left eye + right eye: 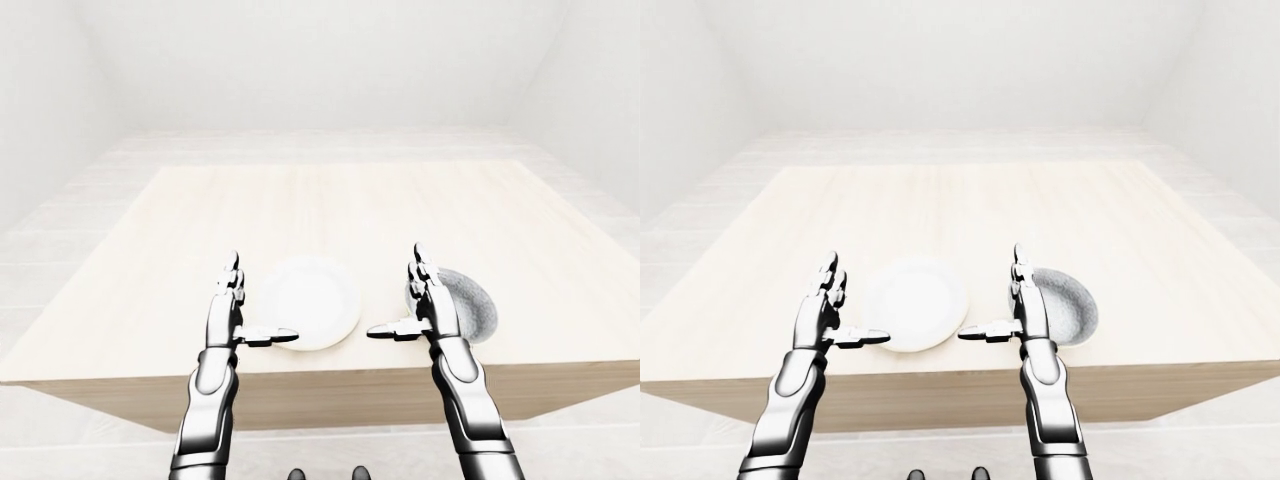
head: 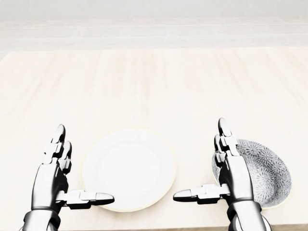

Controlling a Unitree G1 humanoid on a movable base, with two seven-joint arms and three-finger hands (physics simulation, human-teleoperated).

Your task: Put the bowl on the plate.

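Head view, bowl (image 2: 267, 167) right of plate (image 2: 127, 168)

Worktop (image 2: 154, 82) above plate (image 2: 127, 168) & bowl (image 2: 267, 173) in head view is bare wood up to its top edge: open room for either hand. Btwn plate & bowl there's a strip of bare worktop, but right hand (image 2: 236, 180) stands in it. Its thumb points left toward plate's rim, and its upright fingers (image 2: 222, 132) cover bowl's left rim. Bowl's right side & top rim are unobstructed. Left hand (image 2: 50, 180) sits just left of plate, thumb overlapping plate's lower-left rim in this view; touching or not, can't tell. Plate's face is bare. Both hands are spread wide, holding nothing.
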